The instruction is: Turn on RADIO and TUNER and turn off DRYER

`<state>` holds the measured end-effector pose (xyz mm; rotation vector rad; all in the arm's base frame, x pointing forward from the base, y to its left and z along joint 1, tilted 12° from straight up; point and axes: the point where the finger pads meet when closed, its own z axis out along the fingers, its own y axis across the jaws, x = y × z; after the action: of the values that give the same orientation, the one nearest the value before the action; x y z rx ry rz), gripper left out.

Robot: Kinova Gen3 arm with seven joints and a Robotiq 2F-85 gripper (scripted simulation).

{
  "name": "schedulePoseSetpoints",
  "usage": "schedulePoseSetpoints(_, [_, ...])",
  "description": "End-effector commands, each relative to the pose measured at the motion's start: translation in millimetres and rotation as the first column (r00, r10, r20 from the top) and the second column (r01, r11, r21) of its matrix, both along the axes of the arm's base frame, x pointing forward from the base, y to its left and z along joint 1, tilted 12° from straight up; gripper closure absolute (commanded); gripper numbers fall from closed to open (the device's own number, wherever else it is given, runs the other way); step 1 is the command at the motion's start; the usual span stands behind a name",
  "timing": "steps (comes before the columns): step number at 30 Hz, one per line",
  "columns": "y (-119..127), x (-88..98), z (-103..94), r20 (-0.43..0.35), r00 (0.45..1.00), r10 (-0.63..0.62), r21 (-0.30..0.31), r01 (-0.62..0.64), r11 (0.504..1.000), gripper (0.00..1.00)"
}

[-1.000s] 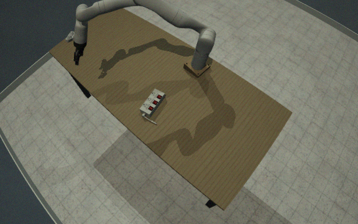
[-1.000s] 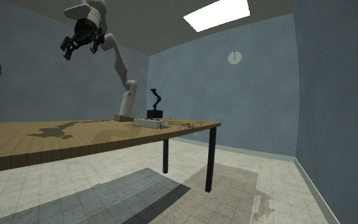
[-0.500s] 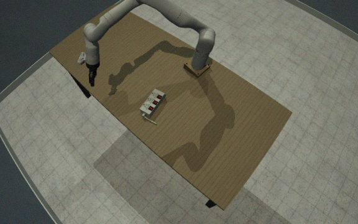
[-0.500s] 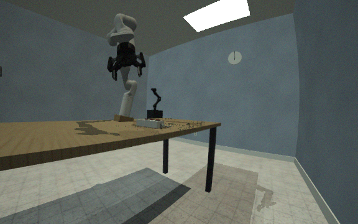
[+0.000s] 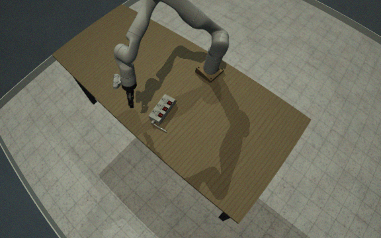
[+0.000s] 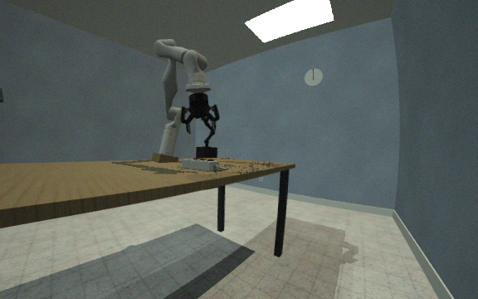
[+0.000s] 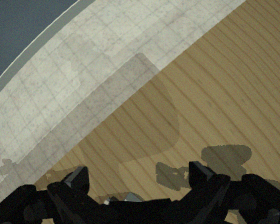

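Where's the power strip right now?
In the top view, the power strip lies flat on the table, just right of the open gripper and below the arm's base plate.

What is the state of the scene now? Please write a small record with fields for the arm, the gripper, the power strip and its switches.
arm: bent over the table, base bolted near the far edge
gripper: gripper open, empty, pointing down, above the table
power strip: power strip lies flat, right way up, apart from the gripper
switches: three red switches in a row; positions and labels too small to read
cord: short stub at the strip's near end
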<state>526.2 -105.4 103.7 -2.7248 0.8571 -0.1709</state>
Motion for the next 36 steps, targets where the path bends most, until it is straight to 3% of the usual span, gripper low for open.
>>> schedulePoseSetpoints(1, [32.6,-21.5,1.8,-0.007,1.0,0.024,-0.016,-0.024,1.0,0.0])
schedulePoseSetpoints(7, [81.9,-84.6,-11.7,-0.072,0.996,0.058,-0.016,-0.059,0.998,0.0])
schedulePoseSetpoints(14, [110.6,-140.7,-21.5,-0.126,0.989,0.077,-0.021,-0.08,0.997,0.0])
schedulePoseSetpoints(24, [120.7,-167.9,-25.5,-0.15,0.984,0.093,-0.025,-0.098,0.995,0.0])
schedulePoseSetpoints(36, [121.4,-169.2,-25.6,-0.15,0.984,0.095,-0.025,-0.1,0.995,0.0])
